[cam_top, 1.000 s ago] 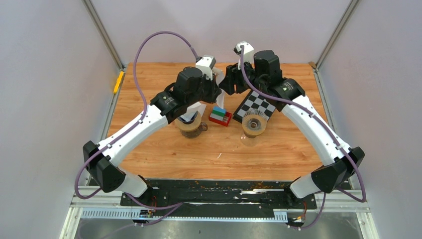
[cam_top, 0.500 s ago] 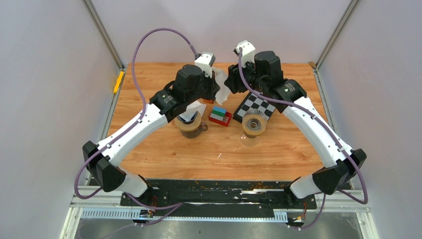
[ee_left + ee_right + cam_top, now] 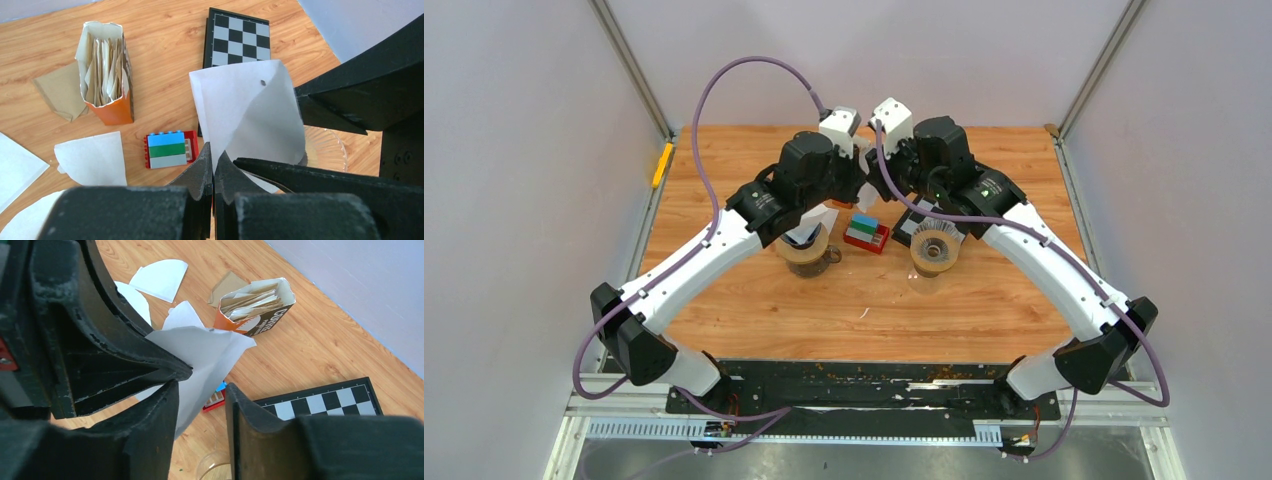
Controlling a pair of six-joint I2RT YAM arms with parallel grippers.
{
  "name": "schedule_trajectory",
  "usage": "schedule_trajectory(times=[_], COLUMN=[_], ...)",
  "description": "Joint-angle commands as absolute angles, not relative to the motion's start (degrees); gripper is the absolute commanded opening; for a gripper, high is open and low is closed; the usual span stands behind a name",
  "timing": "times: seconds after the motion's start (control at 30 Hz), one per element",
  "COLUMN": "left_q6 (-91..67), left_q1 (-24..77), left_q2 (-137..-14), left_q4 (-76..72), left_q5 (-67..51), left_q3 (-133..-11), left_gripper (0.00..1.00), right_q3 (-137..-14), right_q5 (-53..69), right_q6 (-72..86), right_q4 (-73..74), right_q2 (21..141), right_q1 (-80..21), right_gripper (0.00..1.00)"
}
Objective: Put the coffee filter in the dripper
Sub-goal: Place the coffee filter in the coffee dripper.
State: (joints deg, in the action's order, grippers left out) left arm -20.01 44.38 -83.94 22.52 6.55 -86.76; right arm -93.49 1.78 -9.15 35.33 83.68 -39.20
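My left gripper [image 3: 214, 155] is shut on the bottom edge of a white paper coffee filter [image 3: 250, 110] and holds it in the air above the table. My right gripper [image 3: 200, 387] is open, and its fingers straddle the filter's free side [image 3: 205, 352]. The paper lies close to one finger, with a gap to the other. In the top view both grippers [image 3: 869, 178] meet at the table's back middle, hiding most of the filter. The glass ribbed dripper [image 3: 936, 245] stands below and to the right; its rim also shows in the left wrist view [image 3: 325, 147].
An orange box of brown filters [image 3: 107, 75], a checkerboard [image 3: 237, 37], a stack of toy bricks [image 3: 167, 149] and loose white filters [image 3: 92, 157] lie under the grippers. A second glass vessel with a paper in it [image 3: 807, 250] stands under the left arm.
My right gripper has turned beside the left gripper and narrowed its jaws, so they now straddle the held filter. The left arm has barely moved.
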Motion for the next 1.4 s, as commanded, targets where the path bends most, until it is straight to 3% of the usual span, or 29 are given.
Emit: schedule_trajectory(times=[0.0,0.17,0.4,1.23,1.37], left_q6=[-18.26,-17.09,-15.14,-11.76,-12.82], left_q1=[44.74,44.76,44.74,44.74,44.74], left_q2=[-83.28,-82.24,-81.55,-80.64,-80.98], left_q4=[21.02,20.71,20.45,19.30,19.28], left_q5=[7.00,8.46,9.36,10.15,9.22], left_q3=[-88.59,-87.82,-88.07,-86.67,-87.00], left_gripper=[0.00,0.00,0.00,0.00,0.00], right_q3=[-93.47,-93.52,-92.98,-91.04,-91.33], right_q5=[-1.91,-5.53,-7.58,-7.63,-2.68], right_q6=[-10.76,-11.70,-12.85,-14.21,-12.11], right_q4=[33.80,33.34,33.21,32.72,32.95], right_q2=[82.22,81.61,81.36,79.12,78.99], right_q1=[-39.44,-39.40,-39.39,-39.30,-39.13], right_gripper=[0.34,0.17,0.10,0.06,0.14])
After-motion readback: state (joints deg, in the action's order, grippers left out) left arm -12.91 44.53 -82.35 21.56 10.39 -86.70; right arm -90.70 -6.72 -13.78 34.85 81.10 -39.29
